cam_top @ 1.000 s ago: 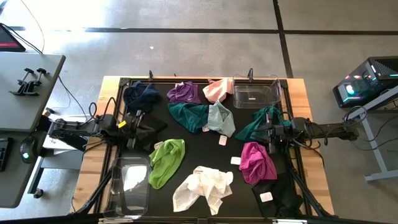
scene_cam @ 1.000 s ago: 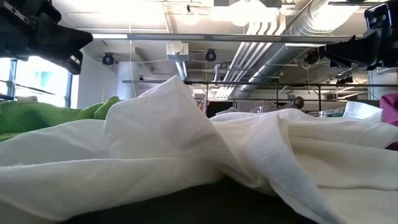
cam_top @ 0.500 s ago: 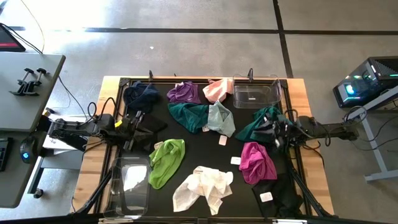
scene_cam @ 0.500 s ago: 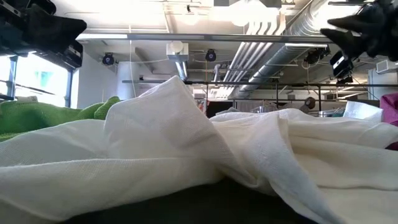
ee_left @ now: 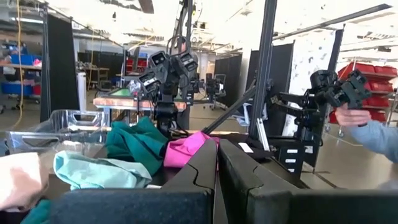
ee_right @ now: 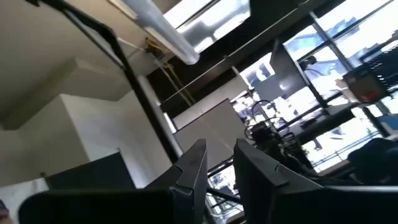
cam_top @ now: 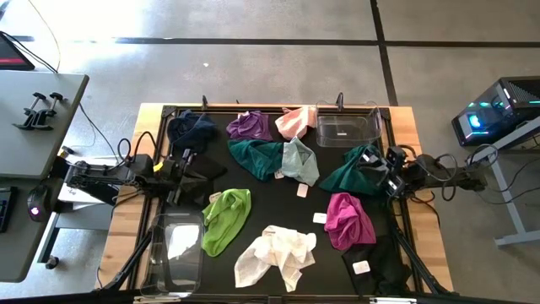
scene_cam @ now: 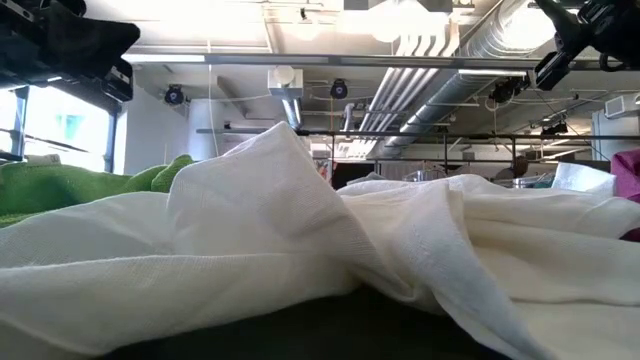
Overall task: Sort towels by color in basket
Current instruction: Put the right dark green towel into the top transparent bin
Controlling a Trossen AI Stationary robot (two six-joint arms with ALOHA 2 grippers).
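Towels lie scattered across the black mat (cam_top: 278,211) you are working over. At the far edge you have a navy one (cam_top: 192,128), a purple one (cam_top: 251,126) and a pink one (cam_top: 294,123); a dark teal one (cam_top: 256,157) touches a mint one (cam_top: 299,160) near the middle. Closer in sit the lime towel (cam_top: 226,219), the white towel (cam_top: 276,253), the magenta towel (cam_top: 349,219) and a black one (cam_top: 375,262).

Your left gripper (cam_top: 187,165) hangs over the mat's left side beside the navy towel, its fingers (ee_left: 205,165) pressed together with nothing between them.

Your right gripper (cam_top: 378,169) sits at the right edge against a second teal towel (cam_top: 354,169). Its wrist view tilts up at the ceiling, showing the fingers (ee_right: 193,168) slightly apart with no cloth seen between them.

One clear bin (cam_top: 346,127) stands at the far right, another (cam_top: 175,253) at the near left. A person's hand (ee_left: 351,115) shows in the room beyond.
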